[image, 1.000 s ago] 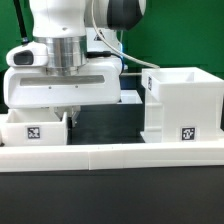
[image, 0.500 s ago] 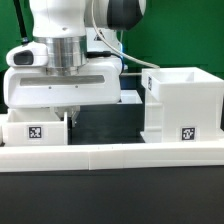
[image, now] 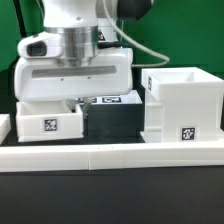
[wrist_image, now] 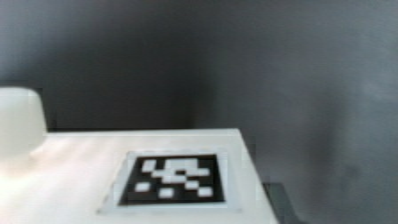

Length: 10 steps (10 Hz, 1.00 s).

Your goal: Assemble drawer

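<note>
The drawer's large white cube-like housing stands at the exterior view's right, with a tag on its front. My gripper hangs over a small white tray with a tag on its front, at the exterior view's left. The fingertips are hidden behind the tray's wall, and the jaws appear shut on it. The tray sits a little above the dark table. The wrist view shows the tray's white face with its tag and a round knob. A second tray is not clearly in view.
The long low white border wall runs across the front. The marker board lies behind the gripper. A white piece shows at the left edge. A green backdrop stands behind.
My gripper has moved up and toward the exterior view's right. The small tray has moved with it, nearer the housing.
</note>
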{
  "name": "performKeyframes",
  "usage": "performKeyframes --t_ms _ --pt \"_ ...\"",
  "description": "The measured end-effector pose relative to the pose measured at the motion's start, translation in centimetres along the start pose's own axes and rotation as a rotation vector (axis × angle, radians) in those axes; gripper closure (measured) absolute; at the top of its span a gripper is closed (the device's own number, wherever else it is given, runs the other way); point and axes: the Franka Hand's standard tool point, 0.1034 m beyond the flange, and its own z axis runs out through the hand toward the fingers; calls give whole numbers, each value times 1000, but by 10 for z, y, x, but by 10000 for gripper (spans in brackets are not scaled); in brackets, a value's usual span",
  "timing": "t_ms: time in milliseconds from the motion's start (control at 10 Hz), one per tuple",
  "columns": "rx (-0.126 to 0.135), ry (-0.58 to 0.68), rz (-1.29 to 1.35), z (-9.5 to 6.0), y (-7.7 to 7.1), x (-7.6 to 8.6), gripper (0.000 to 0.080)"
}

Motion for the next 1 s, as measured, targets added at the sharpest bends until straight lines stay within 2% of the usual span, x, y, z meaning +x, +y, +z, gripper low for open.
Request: performKeyframes --t_ms 100,300,500,800,1000 --pt "-1 7 -5 -3 -3 3 757" --pt "-1 0 -46 1 -1 0 757" --pt "-4 -2 -232 1 0 0 757" --pt "-11 -7 -472 -8 0 8 757" --pt "-6 -17 -600 -4 2 4 757"
